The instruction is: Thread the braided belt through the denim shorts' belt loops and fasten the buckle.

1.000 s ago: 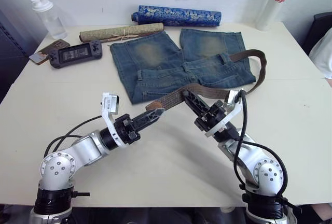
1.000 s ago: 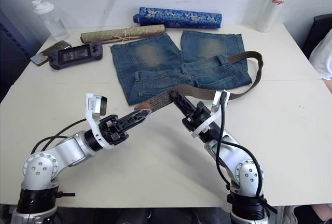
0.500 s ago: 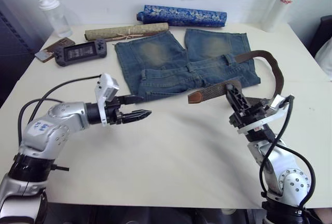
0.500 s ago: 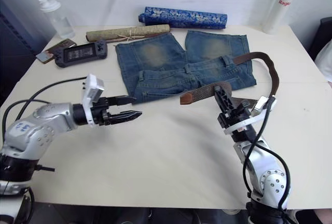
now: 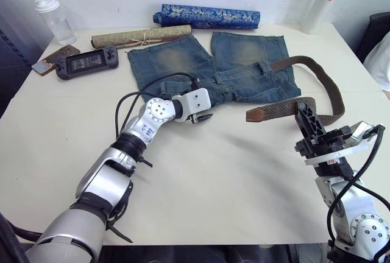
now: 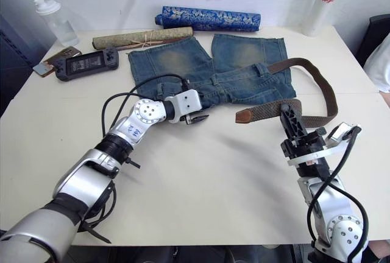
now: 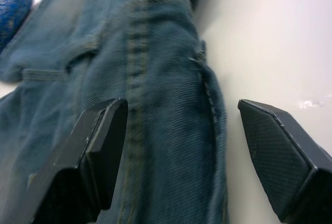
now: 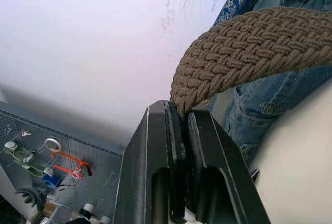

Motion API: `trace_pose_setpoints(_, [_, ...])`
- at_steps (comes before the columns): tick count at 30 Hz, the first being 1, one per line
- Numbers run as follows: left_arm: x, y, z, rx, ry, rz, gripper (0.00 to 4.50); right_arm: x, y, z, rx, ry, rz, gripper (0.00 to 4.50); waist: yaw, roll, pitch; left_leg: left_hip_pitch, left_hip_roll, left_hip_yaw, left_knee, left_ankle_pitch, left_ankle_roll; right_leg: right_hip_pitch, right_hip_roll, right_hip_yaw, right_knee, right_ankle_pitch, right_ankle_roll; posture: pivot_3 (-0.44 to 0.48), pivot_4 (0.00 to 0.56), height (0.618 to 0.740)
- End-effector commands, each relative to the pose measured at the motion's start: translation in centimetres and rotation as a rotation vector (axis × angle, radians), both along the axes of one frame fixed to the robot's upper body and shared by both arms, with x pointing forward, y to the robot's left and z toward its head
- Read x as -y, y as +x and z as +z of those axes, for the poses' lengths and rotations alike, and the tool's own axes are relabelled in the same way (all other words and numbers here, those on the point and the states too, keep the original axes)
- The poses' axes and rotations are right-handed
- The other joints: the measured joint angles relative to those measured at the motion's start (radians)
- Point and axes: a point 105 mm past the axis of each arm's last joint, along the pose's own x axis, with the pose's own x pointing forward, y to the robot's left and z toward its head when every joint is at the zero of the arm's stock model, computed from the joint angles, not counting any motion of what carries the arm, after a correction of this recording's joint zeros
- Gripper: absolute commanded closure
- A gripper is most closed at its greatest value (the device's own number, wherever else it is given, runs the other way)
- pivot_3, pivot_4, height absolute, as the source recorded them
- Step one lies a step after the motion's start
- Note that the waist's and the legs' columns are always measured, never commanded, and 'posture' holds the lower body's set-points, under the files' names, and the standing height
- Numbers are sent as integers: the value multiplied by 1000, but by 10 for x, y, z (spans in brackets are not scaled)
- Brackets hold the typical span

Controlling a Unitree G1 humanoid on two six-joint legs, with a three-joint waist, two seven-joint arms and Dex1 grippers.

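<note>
Right claw pinching the belt, left claw gaping at the shorts' hem.

I'm holding the braided belt [image 5: 286, 109] near its tan tip in my right claw [image 5: 306, 115], fingers clamped tight, at center right. My left claw [image 5: 203, 116] is spread wide, straddling the near edge of the denim shorts [image 5: 207, 71] in the upper middle. The pale surface [image 5: 231, 178] below is lying open; a game console [image 5: 85, 62] is sitting upper left.
</note>
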Motion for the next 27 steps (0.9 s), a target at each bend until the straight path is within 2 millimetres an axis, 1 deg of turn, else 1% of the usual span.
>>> trace_pose_setpoints(1, [3, 1, 9, 49, -8, -18, 1914, -2, -10, 17, 74, 10, 4, 4500, -1, 0, 0, 0, 0, 0, 0, 0, 0, 0, 0, 0, 0, 0, 0, 0, 150, 637])
trace_pose_setpoints(3, [1, 4, 11, 70, -8, -4, 2732, -2, -10, 16, 73, 10, 5, 4500, -1, 0, 0, 0, 0, 0, 0, 0, 0, 0, 0, 0, 0, 0, 0, 0, 150, 637])
trace_pose_setpoints(4, [0, 4, 12, 73, -3, -3, 3307, -3, -10, 16, 72, 10, 5, 4500, -1, 0, 0, 0, 0, 0, 0, 0, 0, 0, 0, 0, 0, 0, 0, 0, 150, 637])
trace_pose_setpoints(5, [-1, 4, 12, 73, 1, -3, 3608, -3, -10, 16, 72, 10, 5, 4500, -1, 0, 0, 0, 0, 0, 0, 0, 0, 0, 0, 0, 0, 0, 0, 0, 150, 637])
trace_pose_setpoints(6, [-2, 3, 11, 66, 4, -6, 4125, -3, -10, 16, 71, 10, 5, 4500, -1, 0, 0, 0, 0, 0, 0, 0, 0, 0, 0, 0, 0, 0, 0, 0, 150, 637])
trace_pose_setpoints(7, [-3, 3, 10, 61, 5, -7, 4375, -3, -10, 16, 70, 9, 5, 4500, -1, 0, 0, 0, 0, 0, 0, 0, 0, 0, 0, 0, 0, 0, 1, 0, 150, 637])
trace_pose_setpoints(8, [-5, 2, 10, 55, -1, -8, 4477, -4, -10, 16, 69, 9, 5, 4500, -1, 0, 0, 0, 0, 0, 0, 0, 0, 0, 0, 0, 0, 0, 1, 0, 150, 637])
trace_pose_setpoints(10, [-10, -1, 10, 56, -10, -16, 4477, -4, -9, 15, 67, 9, 3, 4500, -3, 0, 0, 0, 0, 0, 0, 0, 0, 0, 0, 0, 0, 0, 1, 0, 150, 637])
trace_pose_setpoints(12, [-17, -10, 7, 55, -14, -48, 4477, -4, -9, 14, 64, 11, 2, 4500, -7, 0, 0, 1, 0, 0, 0, 0, 0, 0, 0, 0, 0, 0, 1, 0, 150, 637])
trace_pose_setpoints(14, [-34, -21, 8, 78, -23, -59, 4477, -5, -9, 13, 59, 11, -1, 4500, -11, 0, 0, 1, 0, 0, -1, 0, 0, 0, 0, 0, 0, 0, 0, 0, 150, 637])
trace_pose_setpoints(15, [-48, -28, 9, 86, -38, -49, 4477, -6, -9, 13, 58, 11, -2, 4500, -17, 1, 0, 2, 0, -1, -2, 0, 0, 0, 0, 0, 0, 0, 0, 0, 150, 637])
trace_pose_setpoints(17, [-71, -45, 13, 116, -42, -57, 4477, -6, -10, 13, 57, 12, -6, 4500, -30, 1, 0, 3, 0, -2, -4, 0, -1, 0, 0, 1, 0, 0, -1, 0, 150, 637])
trace_pose_setpoints(18, [-77, -51, 14, 127, -39, -64, 4477, -5, -10, 13, 58, 13, -8, 4500, -32, 1, 0, 4, 0, -4, -5, 1, -1, 0, 1, 1, 0, -1, -1, 0, 150, 637])
trace_pose_setpoints(19, [-88, -61, 14, 142, -44, -67, 4477, -4, -10, 13, 58, 17, -12, 4500, -30, 1, 0, 4, 0, -5, -5, 1, -2, -1, 1, 1, 0, -1, -2, 0, 150, 637])
trace_pose_setpoints(21, [-115, -80, 12, 108, -73, -60, 4477, -3, -11, 12, 58, 26, -16, 4500, -30, 2, 0, 4, 0, -7, -6, 1, -3, -1, 2, 1, 0, -1, -2, 0, 150, 637])
trace_pose_setpoints(23, [-143, -107, 0, 43, -36, -77, 4477, -2, -11, 12, 59, 26, -13, 4500, -32, 3, -1, 4, 0, -9, -6, 1, -3, -1, 1, 1, 0, -1, -3, 0, 150, 637])
trace_pose_setpoints(24, [-153, -125, -9, 13, 8, -115, 4477, -2, -12, 13, 61, 27, -10, 4500, -36, 3, -1, 4, 0, -11, -7, 1, -3, -2, 1, 2, 0, -2, -3, 0, 150, 637])
trace_pose_setpoints(26, [-164, -157, -28, -72, 79, -176, 4477, 0, -12, 13, 62, 30, -6, 4500, -33, 4, -1, 4, 0, -13, -7, 0, -4, -4, 1, 3, 1, -2, -5, 0, 150, 637])
trace_pose_setpoints(27, [-164, -173, -36, -106, 88, -208, 4477, 0, -13, 13, 62, 24, -1, 4500, -30, 4, -1, 3, 0, -12, -7, 0, -5, -6, 1, 4, 1, -3, -5, 0, 150, 637])
